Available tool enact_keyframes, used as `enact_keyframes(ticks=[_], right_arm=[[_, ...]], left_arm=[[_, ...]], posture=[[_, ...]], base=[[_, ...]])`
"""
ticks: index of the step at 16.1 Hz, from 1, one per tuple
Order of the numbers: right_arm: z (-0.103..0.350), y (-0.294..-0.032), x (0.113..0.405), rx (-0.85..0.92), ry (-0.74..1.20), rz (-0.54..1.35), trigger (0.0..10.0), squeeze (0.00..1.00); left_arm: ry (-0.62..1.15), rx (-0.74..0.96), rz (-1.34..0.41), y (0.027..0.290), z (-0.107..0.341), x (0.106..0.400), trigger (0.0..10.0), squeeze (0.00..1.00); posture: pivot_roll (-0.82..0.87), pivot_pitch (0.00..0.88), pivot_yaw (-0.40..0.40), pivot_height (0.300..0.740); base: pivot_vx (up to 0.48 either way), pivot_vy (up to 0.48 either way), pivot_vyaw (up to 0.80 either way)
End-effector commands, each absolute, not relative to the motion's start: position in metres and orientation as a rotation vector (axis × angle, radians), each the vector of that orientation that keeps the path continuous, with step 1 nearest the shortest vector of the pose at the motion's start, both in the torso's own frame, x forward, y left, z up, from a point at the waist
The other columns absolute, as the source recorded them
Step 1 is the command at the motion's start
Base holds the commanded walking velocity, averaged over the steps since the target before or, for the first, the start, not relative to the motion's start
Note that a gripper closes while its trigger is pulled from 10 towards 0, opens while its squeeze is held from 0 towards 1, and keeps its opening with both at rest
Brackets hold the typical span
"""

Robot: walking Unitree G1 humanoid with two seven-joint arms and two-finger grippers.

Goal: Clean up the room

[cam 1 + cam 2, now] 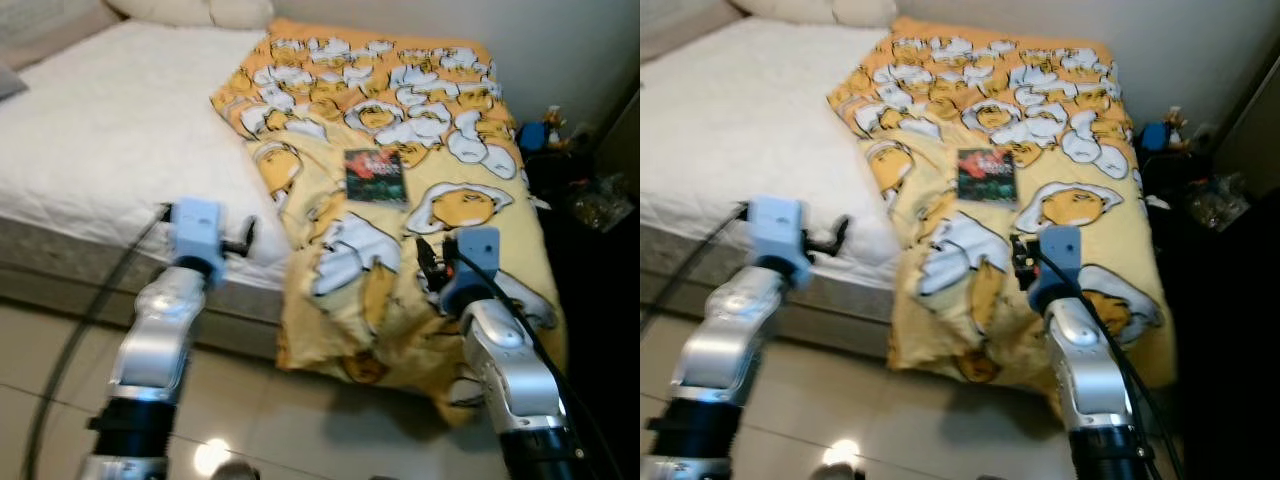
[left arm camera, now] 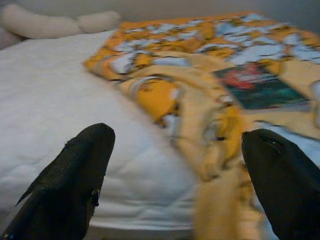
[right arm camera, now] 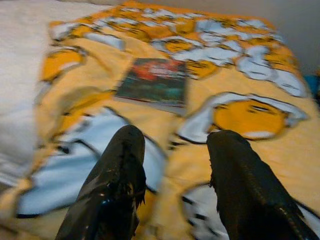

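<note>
1. The robot stands at the foot of the bed (image 1: 90, 150), both arms raised toward it. I judge the step in hand to be the approach: nothing is held yet, and both grippers hang short of anything to pick up.

2. The thing most likely to be tidied is the yellow blanket. A book (image 1: 375, 176), dark-covered with red and green on it, lies flat on it, roughly in the blanket's middle, well in from the bed's foot edge.

3. The blanket covers the side of the bed on the robot's right and spills over the foot edge toward the floor (image 1: 270, 420). Beside it the white mattress is bare, with pillows (image 1: 190, 10) at the far end.

4. The right gripper (image 3: 172, 150) is above the blanket's near part, short of the book, fingers apart and empty, pointed roughly at it.

5. The left gripper (image 2: 177, 150) hovers near the bed's foot edge, at the blanket's left border, fingers wide apart and empty.

6. Beyond the blanket's right edge, a dark corner holds small clutter (image 1: 550, 130), too dim to identify.

7. The next move, in my judgement, calls for taking hold of the blanket to straighten it.
</note>
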State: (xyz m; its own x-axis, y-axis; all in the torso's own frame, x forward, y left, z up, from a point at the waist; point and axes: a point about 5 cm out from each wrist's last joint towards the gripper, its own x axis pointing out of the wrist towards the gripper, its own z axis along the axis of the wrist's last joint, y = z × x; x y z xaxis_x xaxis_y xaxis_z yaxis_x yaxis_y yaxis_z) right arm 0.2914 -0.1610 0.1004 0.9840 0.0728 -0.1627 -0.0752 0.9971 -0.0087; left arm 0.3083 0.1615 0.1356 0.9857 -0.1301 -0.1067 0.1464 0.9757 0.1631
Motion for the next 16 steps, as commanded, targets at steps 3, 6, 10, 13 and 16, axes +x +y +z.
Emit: enact_keyframes(ticks=[3, 6, 10, 13, 16], right_arm=[[0.0997, -0.1649, 0.292, -0.011, 0.175, 0.055, 10.0, 0.0], [0.0989, -0.1647, 0.2925, -0.008, 0.179, 0.052, 10.0, 0.0], [0.0988, -0.1655, 0.2933, -0.045, 0.165, 0.036, 10.0, 0.0], [0.0976, -0.1674, 0.2938, -0.052, 0.172, 0.023, 10.0, 0.0], [0.0964, -0.1698, 0.2936, -0.048, 0.176, 0.015, 10.0, 0.0]], left_arm=[[0.085, 0.184, -0.122, 0.1663, 0.1388, 0.3096, 10.0, 0.78], [0.086, 0.185, -0.119, 0.1663, 0.1387, 0.3102, 10.0, 0.78], [0.092, 0.155, -0.084, 0.1694, 0.1382, 0.3115, 10.0, 0.76], [0.077, 0.149, -0.092, 0.1706, 0.1408, 0.3118, 10.0, 0.79], [0.079, 0.141, -0.102, 0.1697, 0.1404, 0.311, 10.0, 0.8]], posture=[[0.07, 0.0, -0.03, 0.74], [0.07, 0.0, -0.03, 0.74], [0.07, 0.0, -0.031, 0.74], [0.07, 0.0, -0.032, 0.74], [0.07, 0.0, -0.03, 0.74]], base=[[0.0, -0.48, 0.0], [0.0, -0.48, 0.0], [0.0, -0.12, 0.0], [0.0, 0.0, 0.0], [0.189, 0.0, 0.0]])
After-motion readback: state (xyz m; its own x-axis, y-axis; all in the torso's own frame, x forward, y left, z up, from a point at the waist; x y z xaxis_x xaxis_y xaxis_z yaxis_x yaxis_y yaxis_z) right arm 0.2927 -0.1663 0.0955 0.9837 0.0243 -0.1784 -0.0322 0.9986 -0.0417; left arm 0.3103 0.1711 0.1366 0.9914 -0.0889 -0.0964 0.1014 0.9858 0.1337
